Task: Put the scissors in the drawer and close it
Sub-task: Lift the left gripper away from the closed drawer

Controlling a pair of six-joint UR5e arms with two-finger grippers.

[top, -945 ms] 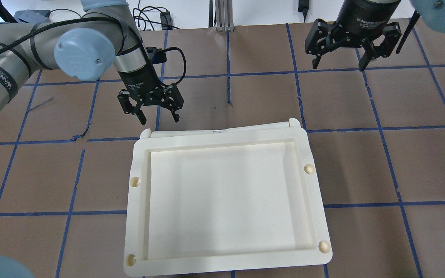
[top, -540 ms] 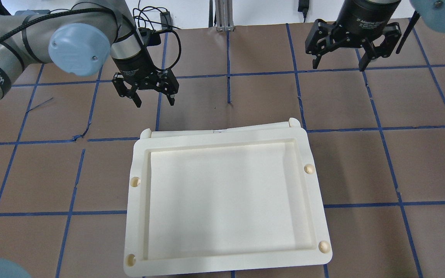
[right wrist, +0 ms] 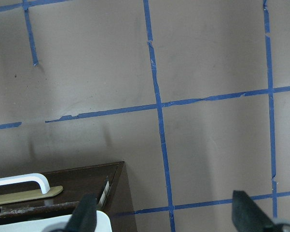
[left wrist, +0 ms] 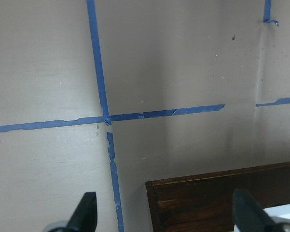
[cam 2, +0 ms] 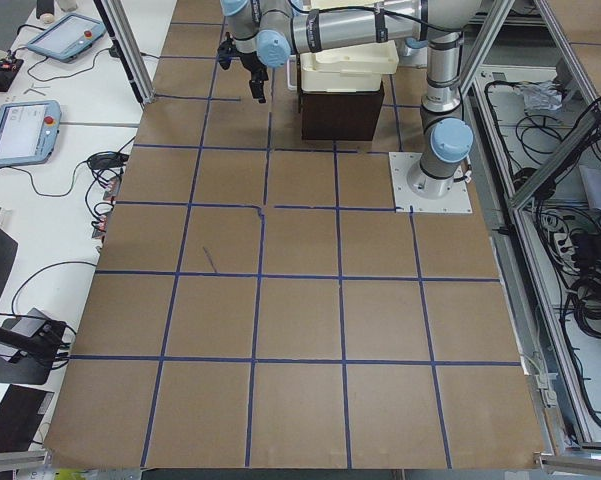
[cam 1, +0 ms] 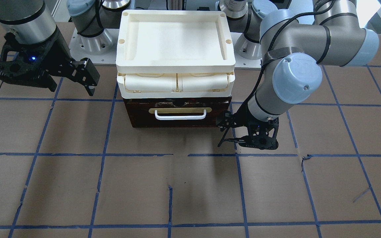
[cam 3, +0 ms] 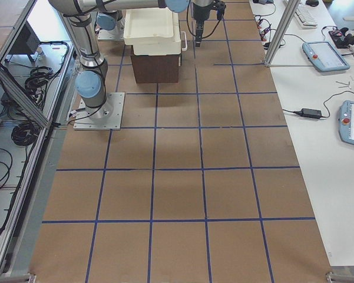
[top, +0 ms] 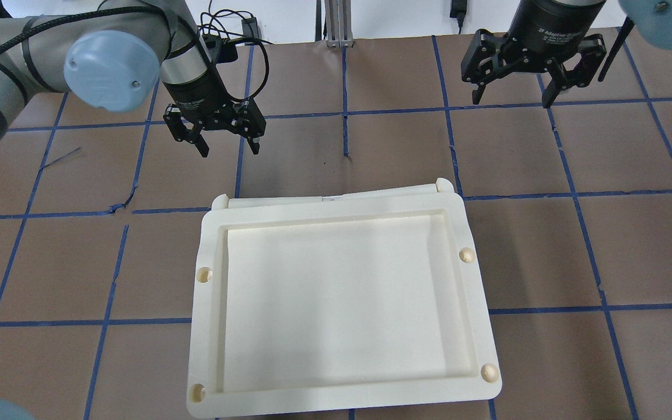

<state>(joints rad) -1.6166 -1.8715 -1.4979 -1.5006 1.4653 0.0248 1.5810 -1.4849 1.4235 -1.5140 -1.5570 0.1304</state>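
Note:
The drawer (cam 1: 177,114), with a dark brown front, brass plate and white bar handle (cam 1: 180,115), sits pushed in under the cream tray unit. No scissors show in any view. My left gripper (top: 228,150) is open and empty, just off the drawer's front corner on my left side; it also shows in the front view (cam 1: 240,140). Its wrist view shows that dark corner (left wrist: 222,198). My right gripper (top: 511,100) is open and empty, higher up past the other side of the drawer (right wrist: 62,191).
The cream plastic tray unit (top: 207,315) stands on top of the drawer box and hides it from above. Brown table surface with blue tape grid lies all around. Cables lie at the far table edge (top: 237,26).
My left gripper has moved away from the tray unit, farther out and slightly left in the overhead view, still open. The right gripper has not moved.

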